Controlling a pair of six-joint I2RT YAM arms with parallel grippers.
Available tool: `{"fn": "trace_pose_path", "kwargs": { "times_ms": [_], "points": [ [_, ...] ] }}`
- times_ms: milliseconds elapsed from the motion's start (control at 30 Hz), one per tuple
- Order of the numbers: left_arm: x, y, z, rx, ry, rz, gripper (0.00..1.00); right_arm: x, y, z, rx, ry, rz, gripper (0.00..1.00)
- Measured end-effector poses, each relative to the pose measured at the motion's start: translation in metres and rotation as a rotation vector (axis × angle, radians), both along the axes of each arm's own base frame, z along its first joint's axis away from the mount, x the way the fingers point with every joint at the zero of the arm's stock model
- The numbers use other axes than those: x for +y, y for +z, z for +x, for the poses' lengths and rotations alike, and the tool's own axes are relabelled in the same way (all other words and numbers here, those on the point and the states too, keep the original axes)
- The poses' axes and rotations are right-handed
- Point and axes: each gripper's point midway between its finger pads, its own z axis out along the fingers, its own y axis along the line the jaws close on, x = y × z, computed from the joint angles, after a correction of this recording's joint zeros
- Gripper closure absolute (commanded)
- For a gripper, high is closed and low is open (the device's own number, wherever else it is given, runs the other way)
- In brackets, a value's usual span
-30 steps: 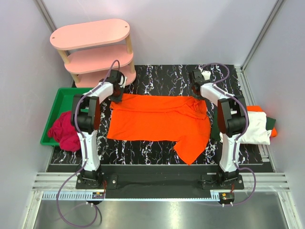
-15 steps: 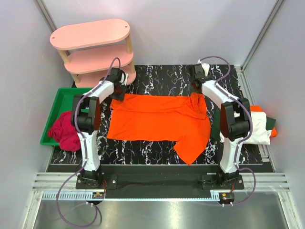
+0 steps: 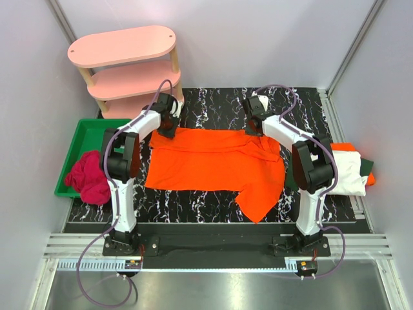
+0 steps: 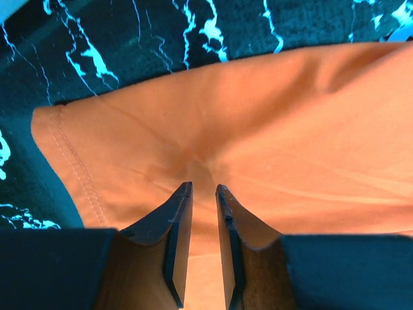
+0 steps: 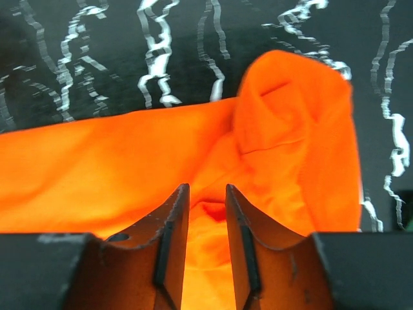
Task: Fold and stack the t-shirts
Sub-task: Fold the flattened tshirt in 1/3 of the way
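A bright orange t-shirt (image 3: 213,165) lies spread flat across the black marble table, one sleeve hanging toward the front right. My left gripper (image 3: 169,126) sits low over its far left edge, jaws open a narrow gap (image 4: 204,187) with wrinkled cloth (image 4: 258,116) under the tips. At the far right edge my right gripper (image 3: 253,126) is also open (image 5: 207,187), a raised ridge of orange cloth (image 5: 129,161) between its tips and a rumpled sleeve just right of it. Folded white (image 3: 345,174), dark green (image 3: 366,166) and orange (image 3: 348,147) t-shirts are stacked at the table's right edge.
A green tray (image 3: 87,132) left of the table holds a crumpled dark red cloth (image 3: 87,177). A pink three-tier shelf (image 3: 126,64) stands at the back left. Grey walls close in on both sides.
Both grippers have shifted inward along the shirt's far edge, the right one farther. Their jaws, shut a second ago, now stand apart. The shirt's far right corner has bunched up.
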Motion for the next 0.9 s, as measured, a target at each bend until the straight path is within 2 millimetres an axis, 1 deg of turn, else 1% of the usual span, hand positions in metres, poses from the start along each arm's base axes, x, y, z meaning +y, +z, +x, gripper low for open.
{"fn": "trace_pose_path", "kwargs": {
  "times_ms": [100,267,433,633,767,900],
  "points": [
    [0.001,-0.001,-0.004,0.017,-0.001,0.004,0.75,-0.01,-0.004,0.0,0.007,-0.026,-0.029,0.62],
    [0.002,-0.003,-0.008,0.035,-0.003,0.011,0.75,-0.027,-0.019,-0.003,0.054,-0.065,-0.062,0.62],
    [0.004,-0.004,-0.013,0.053,-0.007,0.018,0.76,-0.05,-0.032,-0.005,0.099,-0.12,-0.075,0.62],
    [0.008,-0.007,-0.018,0.073,-0.003,0.027,0.77,-0.073,-0.035,-0.005,0.129,-0.187,-0.097,0.63],
    [0.014,-0.011,-0.02,0.087,0.01,0.029,0.77,-0.083,-0.036,-0.008,0.142,-0.217,-0.115,0.62],
    [0.019,-0.013,-0.02,0.091,0.02,0.03,0.78,-0.089,-0.038,-0.008,0.158,-0.235,-0.115,0.62]
  ]
}}
